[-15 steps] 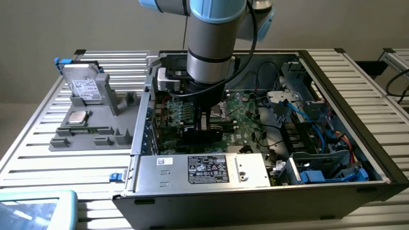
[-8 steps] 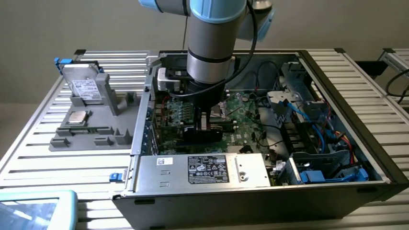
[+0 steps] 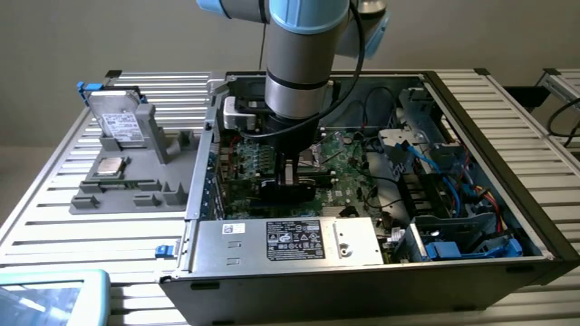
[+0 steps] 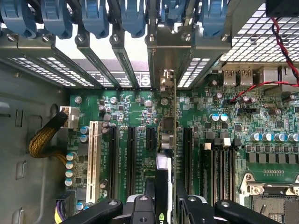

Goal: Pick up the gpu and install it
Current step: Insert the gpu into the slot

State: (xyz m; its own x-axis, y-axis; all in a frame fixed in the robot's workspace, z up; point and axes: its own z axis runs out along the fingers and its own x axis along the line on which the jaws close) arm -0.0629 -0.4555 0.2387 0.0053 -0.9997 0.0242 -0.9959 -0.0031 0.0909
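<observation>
Our gripper point(image 4: 166, 205) jaws pinching one gpu point(image 4: 167, 140) edge-on above green motherboard point(image 4: 126, 107), inside one open case point(image 3: 507, 136) on slatted table point(image 3: 54, 224).

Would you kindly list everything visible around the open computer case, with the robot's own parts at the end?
computer case: one, black and grey, open on the slatted table.
motherboard: one, green, on the case floor.
power supply: one, silver with a black label, at the case's near edge.
gpu: one, black, standing on edge over the motherboard slots, held in the gripper.
parts holder: one, grey, toward the exterior view's left of the case.
hard drive: one, silver, white label, upright in the holder.
gripper: one, black, closed on the gpu.
arm: one, grey and light blue, reaching down into the case.
</observation>
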